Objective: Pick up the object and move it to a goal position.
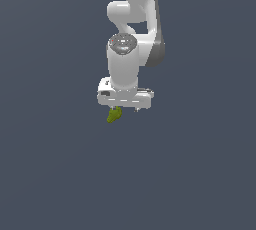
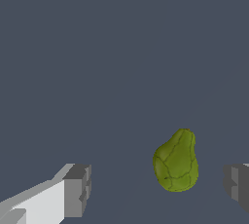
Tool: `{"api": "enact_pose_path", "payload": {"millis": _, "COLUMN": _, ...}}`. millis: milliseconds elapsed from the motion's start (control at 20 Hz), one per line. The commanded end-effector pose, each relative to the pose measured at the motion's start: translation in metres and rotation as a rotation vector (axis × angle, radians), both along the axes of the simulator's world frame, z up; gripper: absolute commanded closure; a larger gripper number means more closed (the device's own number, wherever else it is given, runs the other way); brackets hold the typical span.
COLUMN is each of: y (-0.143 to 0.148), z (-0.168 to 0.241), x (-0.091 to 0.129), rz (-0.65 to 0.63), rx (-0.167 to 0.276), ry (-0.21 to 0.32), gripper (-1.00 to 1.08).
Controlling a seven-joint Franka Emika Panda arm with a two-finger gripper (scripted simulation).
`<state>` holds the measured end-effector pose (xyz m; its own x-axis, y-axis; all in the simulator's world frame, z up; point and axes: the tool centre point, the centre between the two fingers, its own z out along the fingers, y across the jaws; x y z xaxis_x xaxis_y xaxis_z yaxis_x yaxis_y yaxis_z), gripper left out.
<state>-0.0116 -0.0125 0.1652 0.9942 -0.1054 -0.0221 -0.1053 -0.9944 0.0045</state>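
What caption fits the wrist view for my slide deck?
Open gripper straddling the olive-green object, fingers not touching it.

You see a glossy white arm (image 1: 124, 66) of rounded segments with dark grey joint bands, a grey cap marked red, and boxy grey fingertips (image 2: 78, 190).

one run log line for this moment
phase: approach | gripper: open, fingers apart | green chunk: between fingers, nearer one, not gripped | goal: not visible
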Motion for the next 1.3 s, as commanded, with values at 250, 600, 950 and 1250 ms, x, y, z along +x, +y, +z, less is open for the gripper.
{"api": "enact_pose_path", "payload": {"millis": 250, "y": -0.013, "z": -0.018, "x": -0.012, "rz": -0.203, "rx": 0.003, "ry": -0.003, "gripper": -0.92}}
{"api": "enact_pose_path", "payload": {"millis": 600, "y": -0.028, "z": -0.038, "x": -0.026, "rz": -0.437, "rx": 0.002, "ry": -0.007, "gripper": -0.92}}
{"api": "enact_pose_path", "payload": {"millis": 950, "y": -0.044, "z": -0.055, "x": -0.042, "rz": -0.671, "rx": -0.001, "ry": -0.012, "gripper": -0.92}}
{"api": "enact_pose_path", "payload": {"millis": 1250, "y": -0.055, "z": -0.066, "x": -0.053, "rz": -0.829, "rx": -0.005, "ry": -0.017, "gripper": -0.92}}
